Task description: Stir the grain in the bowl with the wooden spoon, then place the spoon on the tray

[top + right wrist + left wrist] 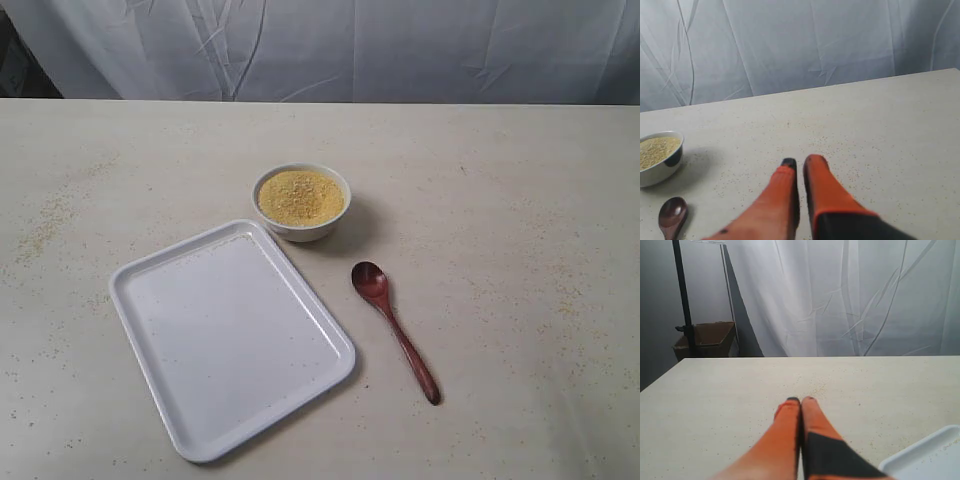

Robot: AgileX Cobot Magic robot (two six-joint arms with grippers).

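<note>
A small white bowl [301, 204] heaped with fine yellow grain [300, 196] stands mid-table. In front of it to the left lies the large white tray [231, 335], with nothing on it. The dark reddish wooden spoon [394, 329] lies on the table right of the tray, its head toward the bowl. Neither arm appears in the exterior view. My left gripper [801, 400] is shut over bare table, with a corner of the tray [925, 456] beside it. My right gripper [801, 161] is shut and holds nothing; the bowl [660, 157] and the spoon's head [672, 214] lie off to its side.
Loose yellow grains [45, 225] are scattered over the pale table, thickest at the left. A white cloth backdrop [400, 45] hangs behind the table's far edge. In the left wrist view a black stand [684, 300] and a brown box [707, 339] stand beyond the table.
</note>
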